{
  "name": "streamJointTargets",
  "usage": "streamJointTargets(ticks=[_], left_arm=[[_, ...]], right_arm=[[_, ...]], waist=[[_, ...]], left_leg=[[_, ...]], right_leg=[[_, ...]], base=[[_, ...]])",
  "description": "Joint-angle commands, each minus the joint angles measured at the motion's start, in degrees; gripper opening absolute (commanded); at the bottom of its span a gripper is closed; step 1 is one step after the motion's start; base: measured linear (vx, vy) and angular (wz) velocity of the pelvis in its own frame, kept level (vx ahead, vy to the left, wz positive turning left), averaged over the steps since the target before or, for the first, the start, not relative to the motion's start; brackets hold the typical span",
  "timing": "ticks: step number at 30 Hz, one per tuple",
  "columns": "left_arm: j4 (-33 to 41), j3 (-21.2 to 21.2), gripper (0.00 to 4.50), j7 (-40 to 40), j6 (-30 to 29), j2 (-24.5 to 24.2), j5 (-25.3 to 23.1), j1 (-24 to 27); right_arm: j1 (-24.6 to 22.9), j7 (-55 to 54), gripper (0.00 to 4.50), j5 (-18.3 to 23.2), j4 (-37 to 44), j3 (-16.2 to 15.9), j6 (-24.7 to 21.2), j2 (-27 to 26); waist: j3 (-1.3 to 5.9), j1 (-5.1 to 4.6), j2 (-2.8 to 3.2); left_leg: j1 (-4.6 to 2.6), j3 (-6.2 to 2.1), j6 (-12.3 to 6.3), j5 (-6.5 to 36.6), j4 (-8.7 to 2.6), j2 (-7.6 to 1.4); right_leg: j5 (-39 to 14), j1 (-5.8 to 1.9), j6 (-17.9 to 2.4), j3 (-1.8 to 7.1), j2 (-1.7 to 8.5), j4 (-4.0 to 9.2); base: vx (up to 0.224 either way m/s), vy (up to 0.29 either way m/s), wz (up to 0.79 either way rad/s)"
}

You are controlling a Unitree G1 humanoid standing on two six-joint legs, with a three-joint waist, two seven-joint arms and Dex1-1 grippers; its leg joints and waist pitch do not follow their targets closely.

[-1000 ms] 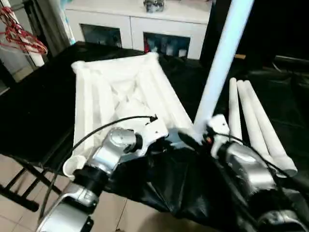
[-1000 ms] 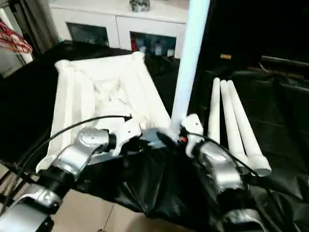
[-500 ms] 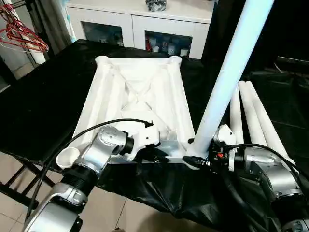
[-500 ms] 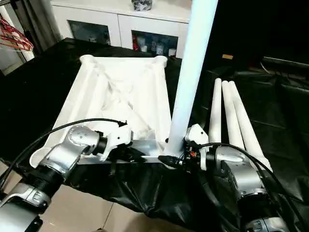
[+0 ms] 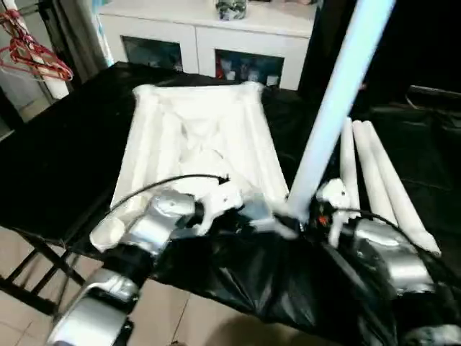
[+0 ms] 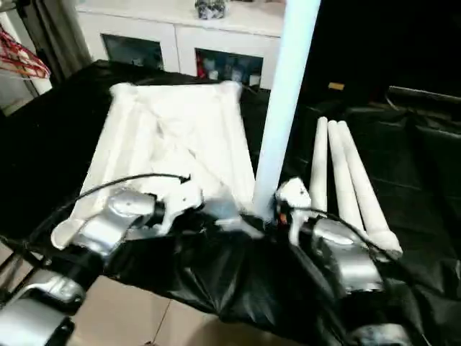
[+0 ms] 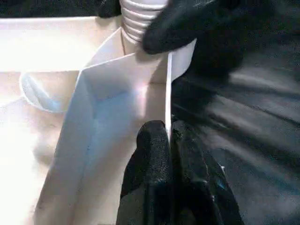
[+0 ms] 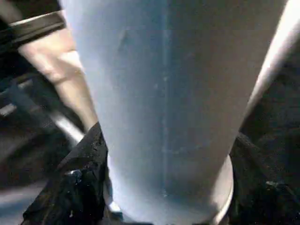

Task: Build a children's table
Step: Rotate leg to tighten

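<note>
The table top (image 5: pixel 198 144) lay upside down at 11 o'clock. Three legs (image 5: pixel 378 180) lay at 2 o'clock.

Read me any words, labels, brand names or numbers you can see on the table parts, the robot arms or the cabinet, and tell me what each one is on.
No readable text in any view.
Table top: plain white plastic, no marking.
Upright leg and three spare legs: unmarked.
Left gripper and right gripper: no readable lettering.
White cabinet: items behind its glass doors are too small and blurred to read.
</note>
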State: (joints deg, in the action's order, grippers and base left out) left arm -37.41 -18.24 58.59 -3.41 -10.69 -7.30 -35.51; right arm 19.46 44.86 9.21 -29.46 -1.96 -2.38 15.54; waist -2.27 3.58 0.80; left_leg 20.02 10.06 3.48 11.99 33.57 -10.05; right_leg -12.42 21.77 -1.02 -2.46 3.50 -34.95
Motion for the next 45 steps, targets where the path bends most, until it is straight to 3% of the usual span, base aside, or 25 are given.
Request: streamJointTargets(ticks=[1,6,7,8,9,10,11,13,17,20,24,28,29,35,37,45], left_arm=[[0.3,0.1,0.0,-3.2,0.3,3.1,1.2,-1.0],[0.3,0.1,0.0,-3.2,0.3,3.1,1.2,-1.0],[0.1,0.3,0.0,-5.1,-0.3,4.2,1.1,-1.1],[0.1,0.3,0.0,-5.1,-0.3,4.2,1.1,-1.1],[0.6,-0.3,0.0,-8.7,-1.5,6.9,0.2,-0.8],[1.0,-1.0,0.0,-10.8,-2.0,8.7,-0.6,-0.6],[1.3,-1.4,0.0,-11.7,-2.2,9.8,-0.9,-0.5],[1.2,-1.6,0.0,-11.8,-1.9,10.1,-1.2,-0.6],[0.2,-1.2,0.0,-10.7,-0.9,9.2,-0.9,-1.3],[0.5,-1.1,0.0,-8.7,-0.5,8.1,-0.4,-1.2],[1.7,-1.1,0.0,-5.2,0.0,6.5,0.1,-0.6],[2.4,-1.3,0.0,-1.6,0.6,4.2,0.5,-0.3],[2.6,-1.4,0.0,0.8,1.0,2.6,0.8,-0.3],[3.0,-1.7,0.0,6.4,2.5,-1.1,1.7,0.0],[2.9,-1.9,0.0,8.0,2.5,-2.1,1.7,0.0],[2.3,-2.0,0.0,13.2,2.4,-5.1,2.8,-0.8]], right_arm=[[-0.8,-2.3,2.74,-2.8,-3.3,-3.1,-1.1,-1.9],[-0.8,-2.3,2.74,-2.8,-3.3,-3.1,-1.1,-1.9],[-0.1,-6.0,2.73,-2.8,-4.9,-2.1,-1.0,-3.3],[-0.1,-6.0,3.08,-2.8,-4.9,-2.1,-1.0,-3.3],[1.8,-14.3,3.08,-2.8,-8.3,-0.2,-0.1,-7.0],[3.2,-19.7,3.29,-2.5,-10.6,1.3,0.7,-9.8],[4.1,-22.3,3.45,-1.7,-11.8,2.4,1.1,-11.7],[4.5,-22.7,3.56,-1.1,-11.9,3.1,1.4,-12.7],[4.4,-18.7,3.95,-1.0,-10.7,2.6,2.1,-11.9],[3.9,-16.2,4.29,-1.9,-9.2,1.6,2.9,-10.0],[3.1,-10.8,4.29,-1.5,-7.2,0.7,2.7,-7.3],[1.5,-1.7,4.29,-0.5,-3.9,-1.1,1.2,-3.1],[0.4,4.2,4.29,0.5,-1.4,-2.3,0.3,-0.3],[-0.6,14.9,4.29,2.1,1.6,-4.6,-1.8,4.9],[-0.7,17.5,4.29,2.0,1.8,-5.6,-1.8,6.2],[0.2,22.8,3.55,1.7,2.3,-7.2,-2.5,8.4]], waist=[[2.0,-0.03,-0.58],[2.11,-0.06,-0.58],[2.14,-0.08,-0.6],[2.1,-0.11,-0.5],[2.08,-0.19,-0.56],[2.11,-0.61,-0.04],[2.12,-0.74,0.18],[2.19,-0.75,-0.04],[2.39,-0.31,0.35],[2.34,-0.22,0.41],[2.4,-0.1,0.11],[2.6,0.04,0.01],[2.73,0.03,-0.44],[2.92,0.31,-0.11],[2.88,0.34,-0.1],[2.84,0.48,-0.01]], left_leg=[[-0.19,-1.38,-1.5,13.5,-4.73,-3.36],[0.28,-1.26,-3.38,11.5,-4.61,-3.35],[0.27,-1.24,-3.34,11.3,-4.59,-3.44],[0.21,-1.24,-3.18,11.5,-4.64,-3.42],[0.28,-1.29,-3.15,11.5,-4.67,-3.37],[0.16,-1.34,-1.85,12.0,-4.78,-3.47],[0.28,-1.55,-1.42,12.1,-4.92,-3.4],[0.15,-1.34,-1.7,12.2,-4.76,-3.27],[0.39,-1.16,-3.6,10.2,-4.49,-3.17],[0.35,-1.13,-3.95,10.3,-4.5,-3.21],[0.39,-1.07,-4.53,9.6,-4.37,-3.19],[0.61,-1.12,-6.03,7.3,-4.16,-3.36],[0.68,-1.06,-6.85,6.0,-3.99,-3.42],[0.75,-0.93,-9.48,3.1,-3.34,-3.57],[0.65,-0.92,-9.28,3.7,-3.36,-3.65],[0.52,-0.85,-7.82,4.7,-3.41,-3.63]], right_leg=[[-19.7,-1.68,-10.8,2.83,5.42,5.83],[-15.7,-1.88,-10.8,2.83,5.24,5.53],[-15.3,-1.82,-11.2,2.89,5.35,5.43],[-15.4,-1.73,-11.3,2.85,5.27,5.44],[-15.7,-1.83,-11.3,2.78,5.27,5.46],[-16.0,-1.51,-11.8,2.9,5.43,5.44],[-16.4,-1.7,-11.7,2.79,5.45,5.41],[-15.5,-1.67,-11.4,2.83,5.17,5.57],[-10.6,-1.99,-11.9,2.84,5.1,5.21],[-11.0,-2.06,-12.1,2.79,5.16,5.29],[-11.1,-2.18,-12.1,2.76,5.13,5.3],[-6.3,-2.44,-13.0,2.65,5.13,4.68],[-3.4,-2.6,-13.6,2.6,5.07,4.38],[4.2,-2.65,-15.9,2.33,5.0,3.31],[3.5,-2.58,-16.3,2.25,5.13,3.4],[1.2,-2.62,-16.5,2.27,5.1,3.47]], base=[[0.0,0.0,0.0],[0.0,0.0,0.0],[0.0,0.0,0.0],[0.0,0.0,0.0],[0.0,0.0,0.0],[0.0,0.0,0.0],[0.0,0.0,0.0],[0.0,0.0,0.0],[0.0,0.0,0.0],[0.0,0.0,0.0],[0.0,0.0,0.0],[0.0,0.0,0.0],[0.0,0.0,0.0],[0.0,0.0,0.0],[0.0,0.0,0.0],[0.0,0.0,0.0]])
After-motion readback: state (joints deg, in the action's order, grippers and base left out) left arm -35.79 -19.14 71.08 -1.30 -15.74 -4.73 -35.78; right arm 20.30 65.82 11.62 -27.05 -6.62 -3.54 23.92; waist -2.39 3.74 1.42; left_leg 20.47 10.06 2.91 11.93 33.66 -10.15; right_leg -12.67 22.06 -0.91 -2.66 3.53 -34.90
